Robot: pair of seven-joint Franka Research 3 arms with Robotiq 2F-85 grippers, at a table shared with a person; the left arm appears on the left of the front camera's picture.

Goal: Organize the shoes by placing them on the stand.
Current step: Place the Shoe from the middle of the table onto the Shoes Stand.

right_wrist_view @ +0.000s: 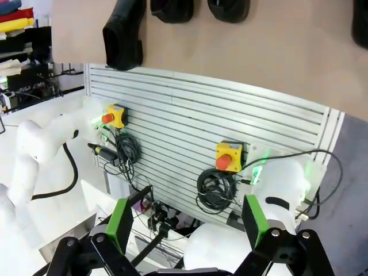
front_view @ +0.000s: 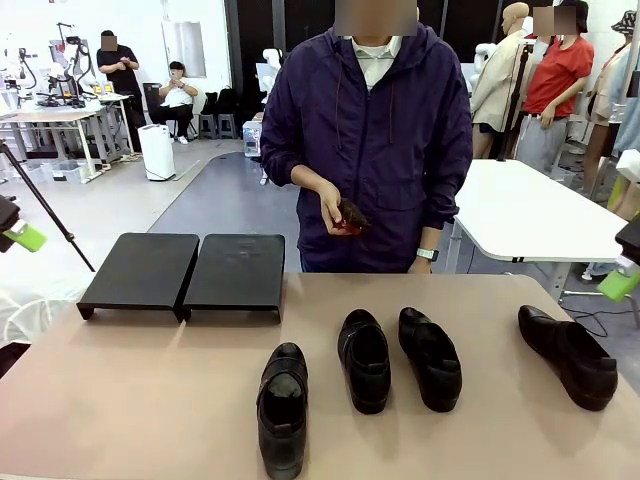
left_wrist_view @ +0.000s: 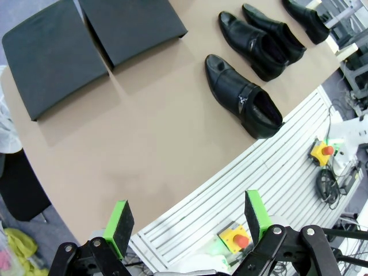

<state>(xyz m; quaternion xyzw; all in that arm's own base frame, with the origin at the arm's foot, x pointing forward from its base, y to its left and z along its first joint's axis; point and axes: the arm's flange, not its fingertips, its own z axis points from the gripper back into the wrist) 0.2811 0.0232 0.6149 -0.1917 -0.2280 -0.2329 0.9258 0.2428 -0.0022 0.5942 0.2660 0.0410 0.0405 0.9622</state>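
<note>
Four glossy black shoes [front_view: 430, 358] lie on the tan table [front_view: 130, 400], all well apart from the stand [front_view: 235, 272]. The nearest shoe [left_wrist_view: 241, 98] sits ahead of the left gripper [left_wrist_view: 187, 221]. Its long axis runs away from the fingertips, toe pointing to the far side and heel opening just inside the table's near edge. Two more lie roughly parallel beyond it, close together. The fourth shoe [front_view: 568, 355] is slanted and set apart, nearest the right gripper [right_wrist_view: 187, 221]. The stand rests farther ahead of the left gripper, across a broad stretch of bare tabletop, its two flat platforms side by side near the far edge. Both grippers hang off the table's near edge over a slatted panel [right_wrist_view: 230, 115], green pads spread wide with nothing between them. Across the table a person stands with one hand [front_view: 335, 208] raised at the waist, holding a small reddish-brown object [front_view: 352, 217].
</note>
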